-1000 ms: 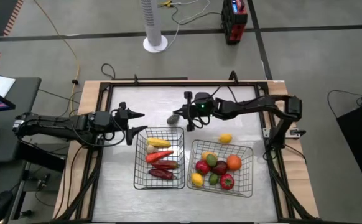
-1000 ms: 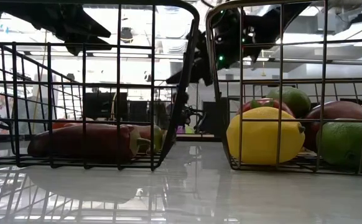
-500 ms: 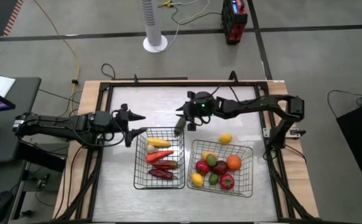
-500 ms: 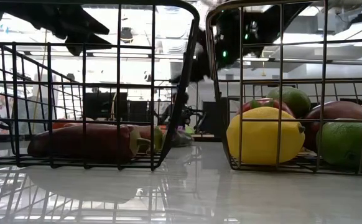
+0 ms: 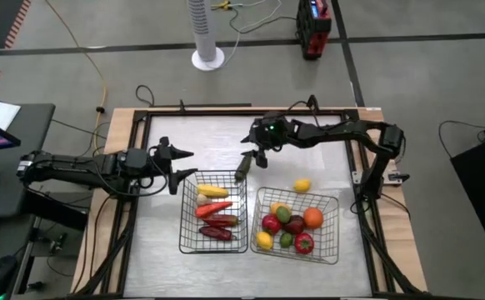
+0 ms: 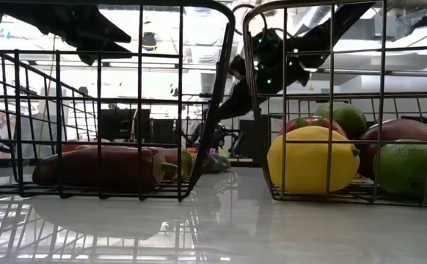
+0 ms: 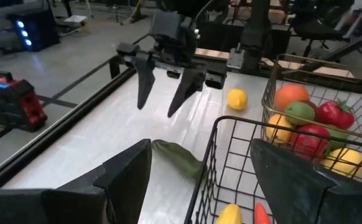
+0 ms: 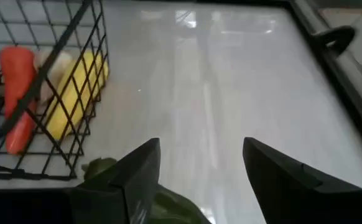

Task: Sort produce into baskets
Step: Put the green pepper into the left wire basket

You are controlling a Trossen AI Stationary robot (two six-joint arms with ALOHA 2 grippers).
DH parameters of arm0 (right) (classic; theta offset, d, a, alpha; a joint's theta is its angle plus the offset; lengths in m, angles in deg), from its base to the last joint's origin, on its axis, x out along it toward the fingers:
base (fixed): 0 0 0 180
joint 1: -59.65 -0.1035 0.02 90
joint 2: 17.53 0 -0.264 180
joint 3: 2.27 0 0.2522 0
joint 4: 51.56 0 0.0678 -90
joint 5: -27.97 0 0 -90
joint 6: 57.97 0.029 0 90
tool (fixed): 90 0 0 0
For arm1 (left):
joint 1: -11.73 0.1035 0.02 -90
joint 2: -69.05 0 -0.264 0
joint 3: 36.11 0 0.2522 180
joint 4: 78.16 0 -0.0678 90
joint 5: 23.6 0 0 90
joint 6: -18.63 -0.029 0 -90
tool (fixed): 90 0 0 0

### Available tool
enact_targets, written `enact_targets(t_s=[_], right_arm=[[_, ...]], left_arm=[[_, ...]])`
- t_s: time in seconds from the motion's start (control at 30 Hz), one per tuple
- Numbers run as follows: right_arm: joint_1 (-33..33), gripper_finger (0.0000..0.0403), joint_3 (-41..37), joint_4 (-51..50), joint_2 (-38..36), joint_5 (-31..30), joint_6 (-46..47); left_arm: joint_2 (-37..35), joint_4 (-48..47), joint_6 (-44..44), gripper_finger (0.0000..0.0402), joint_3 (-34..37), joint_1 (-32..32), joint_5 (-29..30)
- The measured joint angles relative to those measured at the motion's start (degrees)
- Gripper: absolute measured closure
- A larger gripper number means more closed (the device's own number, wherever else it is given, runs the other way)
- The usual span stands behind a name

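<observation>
We see the right claw (image 5: 254,155) raised over the counter (image 5: 326,167), its fingers spread apart and empty, just behind the long green vegetable (image 5: 242,167). That vegetable lies on the counter against the outer far corner of the left basket (image 5: 186,218), outside the wire. The left claw (image 5: 178,165) hovers beside the same basket's far left corner, fingers apart and holding nothing. The left basket holds the long pieces: a yellow one (image 5: 213,192), an orange-red one (image 5: 212,207) and darker red ones (image 5: 218,232). The right basket (image 5: 332,248) holds round fruit, among them an orange (image 5: 312,217) and a red one (image 5: 303,242). A small yellow lemon (image 5: 302,186) sits alone on the counter just behind the right basket. We can read no writing or labels anywhere
</observation>
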Motion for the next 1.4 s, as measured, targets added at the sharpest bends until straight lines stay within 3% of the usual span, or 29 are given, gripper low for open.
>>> enact_targets(t_s=[0.13, 0.4, 0.83, 1.07, 1.23, 1.4], right_arm=[[0.57, 0.0144, 0.33, -0.10, 3.73, 3.54, 0.05], [0.59, 0.0143, 3.79, -0.46, 10.43, 3.56, 0.29], [0.48, 0.0142, 4.74, -10.03, 10.44, 9.22, -6.47], [-0.11, 0.0142, 4.77, -13.37, 10.12, 9.10, -10.33], [-0.85, 0.0142, 4.81, -19.08, 9.92, 4.85, -17.61], [-0.99, 0.0142, 4.96, -22.57, 9.44, 3.79, -18.28]], left_arm=[[0.00, 0.93, -0.21, 0.0139, 0.00, 0.00, 0.01], [0.01, 1.17, 0.07, 0.0139, 0.00, -0.04, 0.03], [0.02, 1.05, -0.84, 0.0139, 0.00, 0.04, 0.09], [0.02, 1.03, -0.87, 0.0139, 0.00, 0.06, 0.14], [0.02, 0.92, -0.91, 0.0139, 0.00, 0.07, 0.29], [0.02, 0.87, -0.87, 0.0139, 0.00, 0.06, 0.31]])
